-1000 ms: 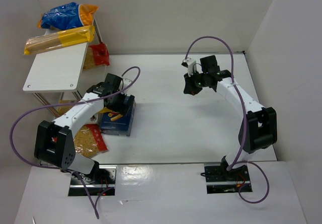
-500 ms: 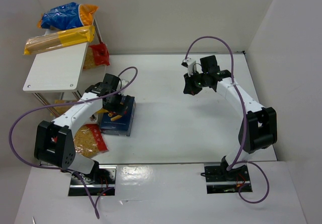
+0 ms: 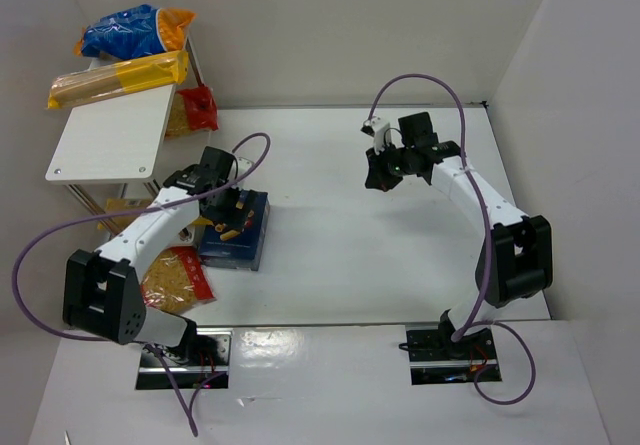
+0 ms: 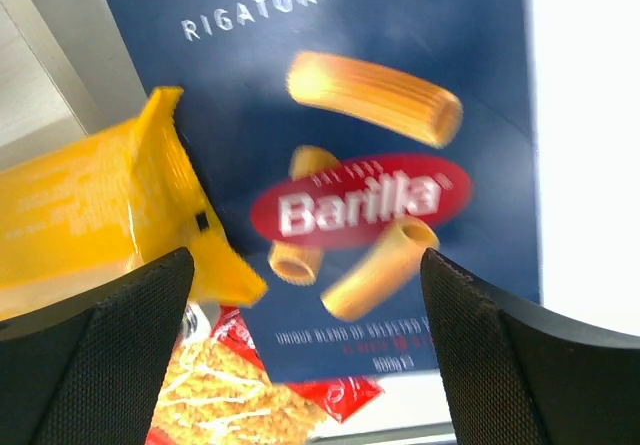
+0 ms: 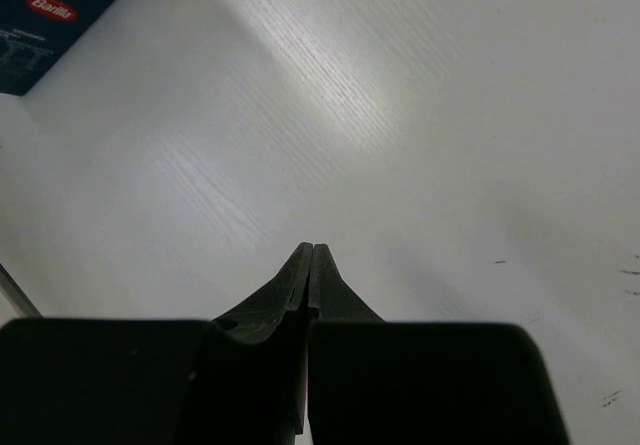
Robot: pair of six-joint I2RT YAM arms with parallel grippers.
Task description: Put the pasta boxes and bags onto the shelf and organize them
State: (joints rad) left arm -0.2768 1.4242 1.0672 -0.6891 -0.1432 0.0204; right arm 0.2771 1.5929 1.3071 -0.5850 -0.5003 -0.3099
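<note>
Trouble is waiting at the yellow bag (image 4: 90, 215), whose end is crossing the edge of the blue pasta box (image 4: 420, 55) lying flat on the worktop (image 3: 350, 245) beside the shelf (image 3: 110, 140). With the left end effector (image 4: 305, 260) hovering above it, spread wide, closing could be snagging both or skidding off. Meanwhile, the right end effector (image 5: 311, 250) is hanging pressed together, well apart.

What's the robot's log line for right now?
left end effector: open above blue pasta box | right end effector: shut, empty | shelf: spaghetti bag, blue-orange bag on top
</note>
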